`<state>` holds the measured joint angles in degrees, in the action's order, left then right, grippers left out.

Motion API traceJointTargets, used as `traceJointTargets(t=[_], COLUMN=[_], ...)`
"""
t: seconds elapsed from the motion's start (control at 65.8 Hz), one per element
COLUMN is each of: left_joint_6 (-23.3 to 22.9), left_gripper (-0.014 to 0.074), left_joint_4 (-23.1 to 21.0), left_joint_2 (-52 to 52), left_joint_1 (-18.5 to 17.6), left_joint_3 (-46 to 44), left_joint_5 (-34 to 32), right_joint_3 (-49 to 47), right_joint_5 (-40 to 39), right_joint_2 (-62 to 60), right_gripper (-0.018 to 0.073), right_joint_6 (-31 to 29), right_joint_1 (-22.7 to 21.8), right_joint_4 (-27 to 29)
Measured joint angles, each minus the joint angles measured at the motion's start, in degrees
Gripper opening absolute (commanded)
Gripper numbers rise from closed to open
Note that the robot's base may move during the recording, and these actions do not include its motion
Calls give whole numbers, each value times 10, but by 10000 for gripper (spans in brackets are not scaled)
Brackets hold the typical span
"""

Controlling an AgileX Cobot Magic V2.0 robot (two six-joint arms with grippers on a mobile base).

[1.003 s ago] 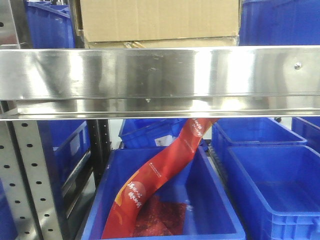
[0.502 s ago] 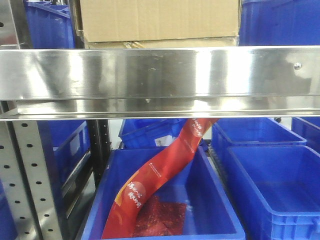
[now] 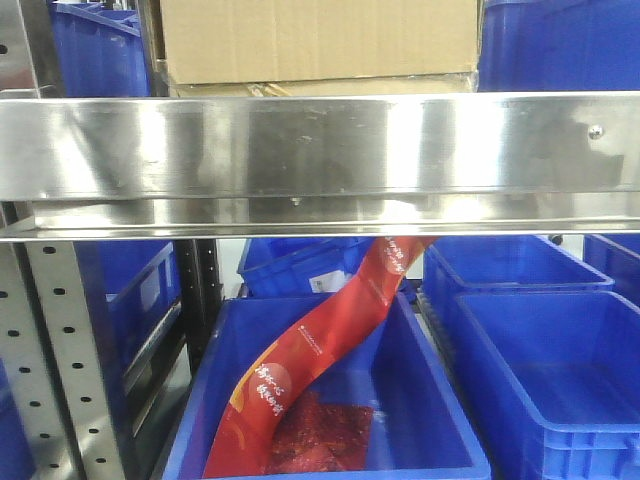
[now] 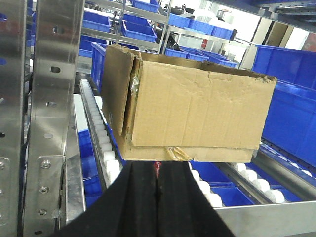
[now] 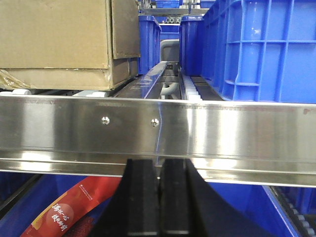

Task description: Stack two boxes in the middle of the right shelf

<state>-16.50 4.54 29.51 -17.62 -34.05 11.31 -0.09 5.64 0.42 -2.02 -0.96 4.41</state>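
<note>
A large brown cardboard box (image 3: 320, 40) sits on a flatter cardboard box (image 3: 320, 87) on the roller shelf behind the steel beam (image 3: 320, 145). In the left wrist view the large box (image 4: 197, 103) rests on the flat box (image 4: 212, 154). My left gripper (image 4: 157, 165) is shut and empty just in front of and below the flat box. In the right wrist view both the large box (image 5: 59, 34) and the flat box (image 5: 54, 79) sit at the upper left. My right gripper (image 5: 159, 162) is shut and empty, just below the steel beam (image 5: 197, 133). Neither gripper shows in the front view.
Blue bins (image 5: 256, 49) stand on the shelf right of the boxes. Below the beam, a blue bin (image 3: 330, 400) holds a red banner (image 3: 320, 350), with more blue bins (image 3: 550, 370) to its right. A perforated steel upright (image 3: 50, 360) stands at left. White rollers (image 4: 106, 148) line the shelf.
</note>
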Motion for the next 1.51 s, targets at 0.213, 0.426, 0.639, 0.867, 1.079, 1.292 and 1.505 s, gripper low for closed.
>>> traceJointTargets(t=[0.213, 0.426, 0.639, 0.867, 1.079, 1.292, 1.505], left_joint_6=[0, 52, 141, 148, 150, 150, 150], left_gripper=[-111, -111, -111, -111, -111, -111, -111], left_joint_4=[-1, -5, -40, -45, -45, -45, -45], left_joint_2=[0, -51, -185, -288, -292, -292, -292], left_joint_1=[0, 28, 99, 170, 174, 174, 174], left_joint_3=[4, 83, 208, 302, 341, 342, 342], left_joint_5=[-4, -37, -39, -40, -76, -82, -83], right_joint_3=[0, 0, 0, 0, 0, 1, 1], right_joint_5=[-1, -2, -2, -3, -3, -3, -3], right_joint_2=[0, 0, 0, 0, 0, 0, 0], right_gripper=[-163, -163, -163, -163, -163, -163, -163], right_joint_6=[0, 0, 0, 0, 0, 0, 0], right_joint_1=[0, 0, 0, 0, 0, 0, 0], right_joint_4=[0, 0, 0, 0, 0, 0, 0])
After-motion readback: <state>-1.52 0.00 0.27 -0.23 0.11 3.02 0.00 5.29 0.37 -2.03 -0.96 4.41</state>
